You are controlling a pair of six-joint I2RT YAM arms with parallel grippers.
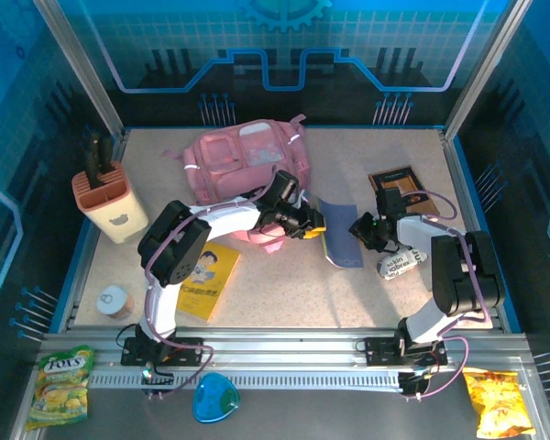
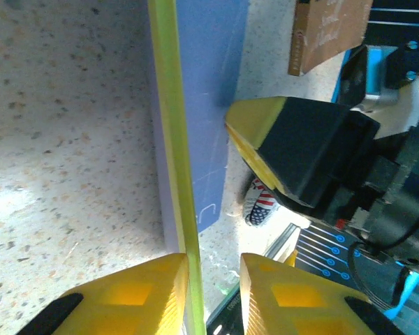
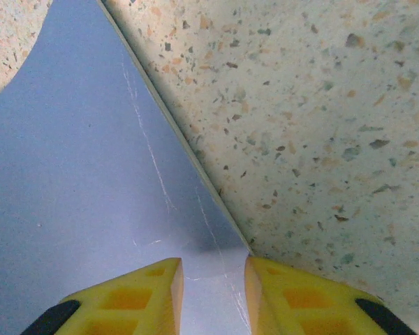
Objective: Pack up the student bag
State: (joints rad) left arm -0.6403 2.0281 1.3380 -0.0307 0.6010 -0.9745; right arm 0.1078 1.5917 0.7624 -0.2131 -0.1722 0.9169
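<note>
Pink fabric identifies the student bag [image 1: 243, 160], lying at the far centre of the table [image 1: 284, 302]. I judge packing barely begun: a blue notebook [image 1: 344, 243], a yellow book [image 1: 206, 280] and a brown book [image 1: 396, 181] all lie outside it. Left gripper [image 2: 214, 286] straddles the notebook's edge; I cannot tell whether it clamps. Right gripper [image 3: 213, 286] points at the cover, fingers parted, holding nothing. Surface: speckled, stone-look. Enclosure: blue-lit panels on aluminium posts.
</note>
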